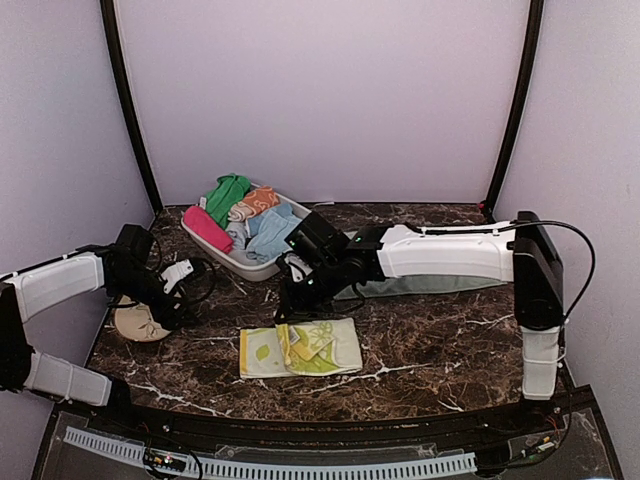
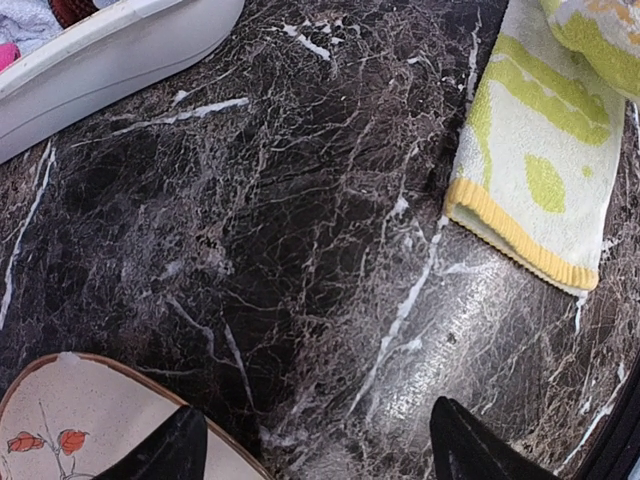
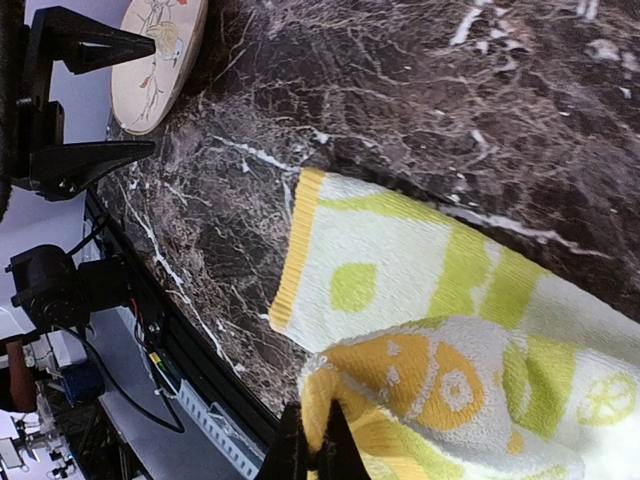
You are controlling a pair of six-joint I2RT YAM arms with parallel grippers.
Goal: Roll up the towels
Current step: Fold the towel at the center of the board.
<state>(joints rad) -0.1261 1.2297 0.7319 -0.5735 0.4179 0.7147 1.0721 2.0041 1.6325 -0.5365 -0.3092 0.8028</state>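
Right gripper: mine [image 3: 310, 447], low over the near middle of the dark marble-pattern table top [image 1: 430, 350], tips pointing down.
Yellow-lime patterned cloth towel [image 3: 400, 270]: flat on the table right under my right gripper. A loose fold is flipped over on top and rises to my fingertips. Its striped yellow hem faces my other arm.
Left gripper: mine [image 2: 310, 455], off to the left of that towel and clear of it, hanging above the rim of a round cream plate with red flowers [image 2: 70, 420].
Pale mint cloth towel [image 1: 440, 287]: behind the yellow one, lying under my right forearm.
White plastic basin [image 1: 225, 255]: back left, holding a hot-pink cloth towel [image 1: 207, 228] among green, orange and blue cloths.
Hidden or cut off: my forearm covers most of the mint towel, so only a strip shows. My right wrist view crops the fingers at the bottom edge, so I cannot tell how much cloth sits between them. Only the two dark tips of my left fingers show.
Right grip: closed tight, pinching the raised fold of the yellow-lime towel.
Left grip: jaws spread wide, holding nothing.
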